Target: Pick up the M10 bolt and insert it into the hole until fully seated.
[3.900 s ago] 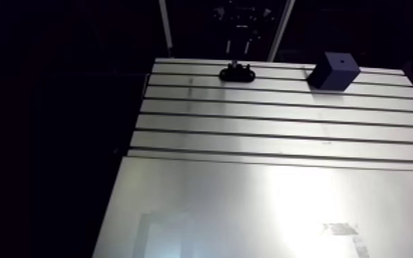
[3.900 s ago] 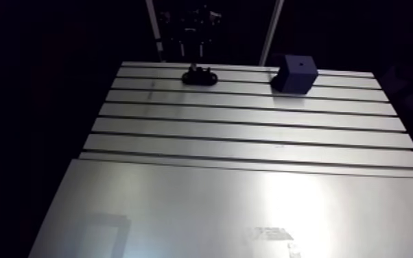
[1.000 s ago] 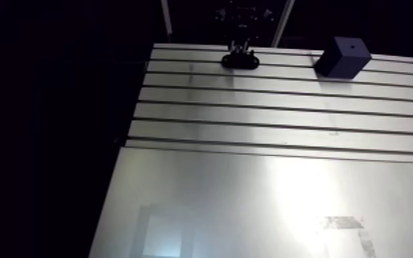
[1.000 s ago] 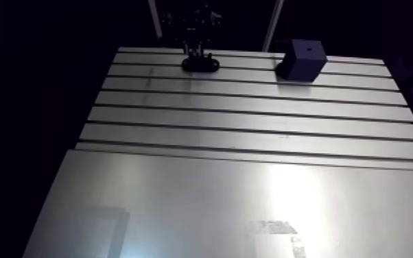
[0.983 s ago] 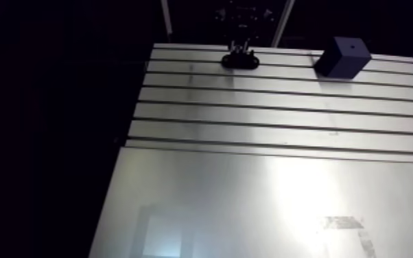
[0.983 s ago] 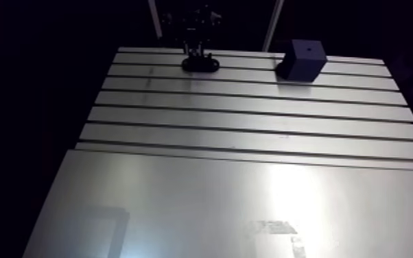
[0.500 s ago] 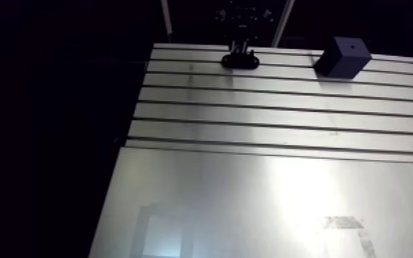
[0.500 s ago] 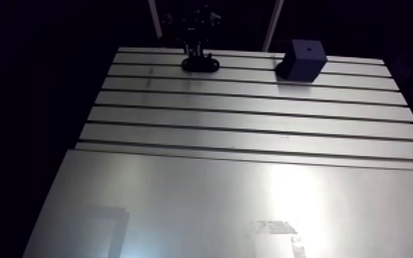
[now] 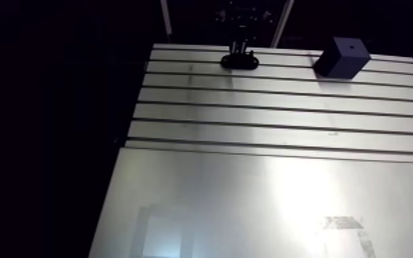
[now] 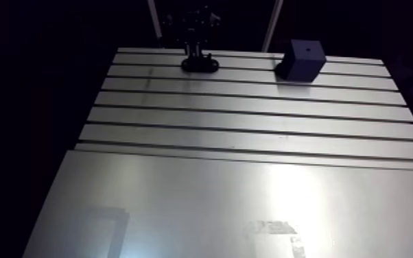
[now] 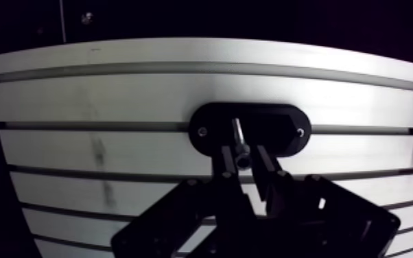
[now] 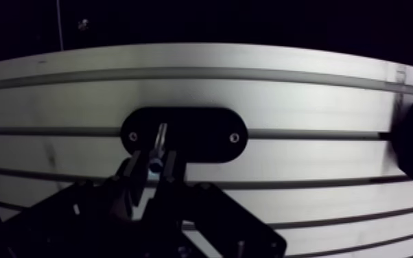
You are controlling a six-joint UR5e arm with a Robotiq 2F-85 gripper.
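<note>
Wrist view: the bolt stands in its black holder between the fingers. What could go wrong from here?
1. The gripper seems open, astride only the top end of the bolt: a shallow grip might let it tilt or slip on lifting.
2. A tilted bolt could jam at the hole in the blue block across the table.

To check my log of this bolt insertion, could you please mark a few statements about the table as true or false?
1. The bolt stands in the black oval holder. True.
2. The blue block touches the holder. False: they stand apart on the table.
3. The block's top face has a hole. True.
4. The tool hangs over the block. False: it is down at the holder, by the bolt.
</note>
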